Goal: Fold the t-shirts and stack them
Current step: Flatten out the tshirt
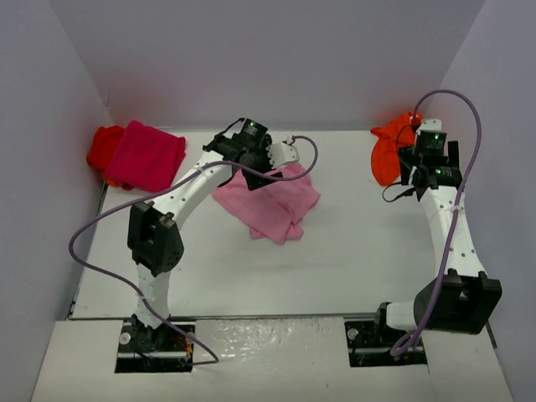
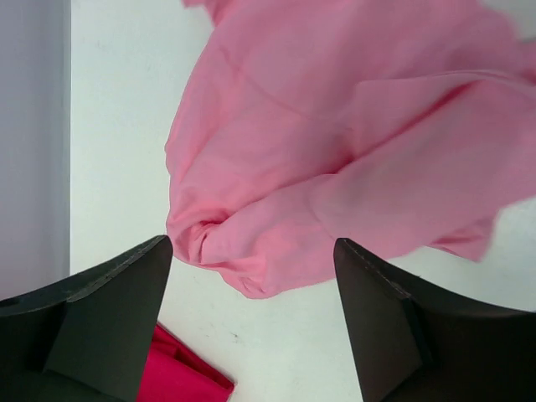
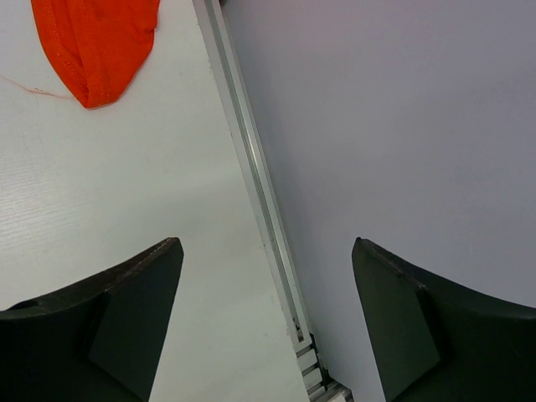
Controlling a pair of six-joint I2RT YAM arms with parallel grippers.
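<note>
A crumpled light pink t-shirt (image 1: 270, 201) lies in the middle of the table. My left gripper (image 1: 254, 170) hovers over its back left edge, open and holding nothing. In the left wrist view the pink t-shirt (image 2: 352, 142) bunches just beyond the open left gripper (image 2: 251, 244). A folded magenta t-shirt (image 1: 149, 156) rests on a red t-shirt (image 1: 103, 146) at the back left, and a corner of the magenta t-shirt (image 2: 180, 373) shows by the left finger. An orange t-shirt (image 1: 387, 152) lies at the back right, next to my open right gripper (image 1: 425, 172). The right wrist view catches the orange t-shirt (image 3: 96, 42).
The table's metal edge rail (image 3: 251, 167) runs between the right gripper's (image 3: 264, 247) fingers, with the side wall (image 3: 402, 126) close on its right. Walls enclose the table (image 1: 352, 251) at the back and both sides. Purple cables loop from both arms.
</note>
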